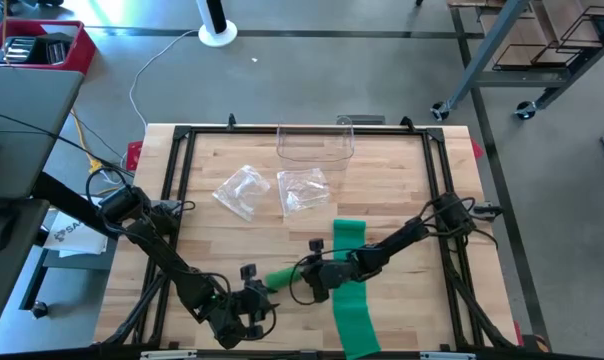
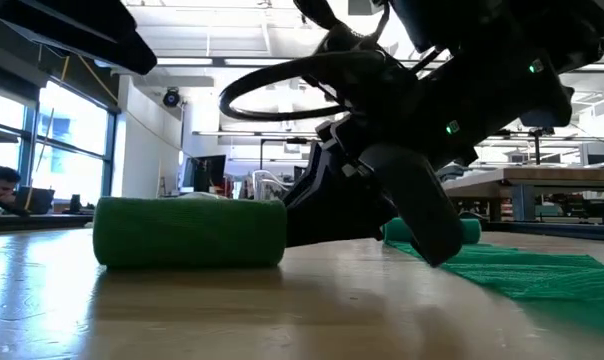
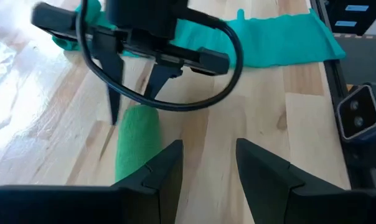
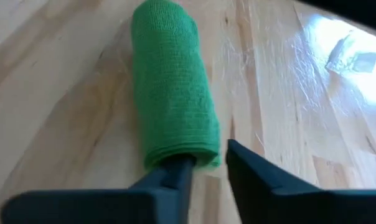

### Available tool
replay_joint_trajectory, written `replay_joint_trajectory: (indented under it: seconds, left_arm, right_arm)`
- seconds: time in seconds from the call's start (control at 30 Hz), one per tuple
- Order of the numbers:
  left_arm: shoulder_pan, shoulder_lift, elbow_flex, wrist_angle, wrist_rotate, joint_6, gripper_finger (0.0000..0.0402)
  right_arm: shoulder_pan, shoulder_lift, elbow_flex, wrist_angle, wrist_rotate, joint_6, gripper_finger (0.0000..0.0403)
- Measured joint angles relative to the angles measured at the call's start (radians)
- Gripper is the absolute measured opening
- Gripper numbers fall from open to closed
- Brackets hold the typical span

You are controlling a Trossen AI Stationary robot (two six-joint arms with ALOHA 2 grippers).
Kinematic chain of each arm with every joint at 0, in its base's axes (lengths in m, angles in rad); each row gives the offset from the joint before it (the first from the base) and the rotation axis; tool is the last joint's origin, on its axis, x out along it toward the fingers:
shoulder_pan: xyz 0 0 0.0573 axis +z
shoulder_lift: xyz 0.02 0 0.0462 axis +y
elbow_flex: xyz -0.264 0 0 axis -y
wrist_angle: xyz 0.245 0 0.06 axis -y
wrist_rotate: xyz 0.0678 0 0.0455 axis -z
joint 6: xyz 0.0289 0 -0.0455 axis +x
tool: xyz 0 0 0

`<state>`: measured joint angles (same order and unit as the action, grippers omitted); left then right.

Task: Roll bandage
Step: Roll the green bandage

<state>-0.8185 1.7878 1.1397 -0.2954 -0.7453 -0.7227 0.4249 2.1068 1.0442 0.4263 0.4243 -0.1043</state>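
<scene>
Rolled green bandage point(image 1: 282, 275) lay on the wooden table point(image 1: 232, 240), just left of a flat green bandage strip point(image 1: 354, 300) that ran toward the near edge. Right gripper point(image 4: 206, 163) sat at the roll's end, 1 finger point(image 4: 169, 174) tucked into its core, the other just beside it (parted a little, no clamp). Left gripper point(image 3: 208, 165) hovered near the roll's other side, 2 fingers apart, nothing between them. Farther back: 2 crumpled clear bags point(image 1: 240, 190) and a clear container point(image 1: 315, 145).
</scene>
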Motion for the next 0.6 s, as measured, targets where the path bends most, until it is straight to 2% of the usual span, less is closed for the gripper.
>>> replay_joint_trajectory:
  seconds: [0.13,0.27,0.4,0.6]
  left_arm:
    - [-0.003,0.000,0.000,-0.001,0.008,0.000,0.0142]
    - [-0.003,0.000,0.000,-0.014,0.008,-0.003,0.0142]
    - [0.000,0.000,0.000,-0.028,0.007,-0.009,0.0142]
    - [0.015,0.000,0.000,-0.035,0.003,-0.009,0.0142]
  right_arm:
    - [0.028,-0.008,0.027,-0.063,0.004,0.001,0.0158]
    - [0.055,-0.019,0.084,-0.216,0.022,0.032,0.0198]
    - [0.078,-0.021,0.156,-0.367,0.045,0.045,0.0214]
    - [0.090,-0.021,0.273,-0.609,0.045,0.037,0.0216]
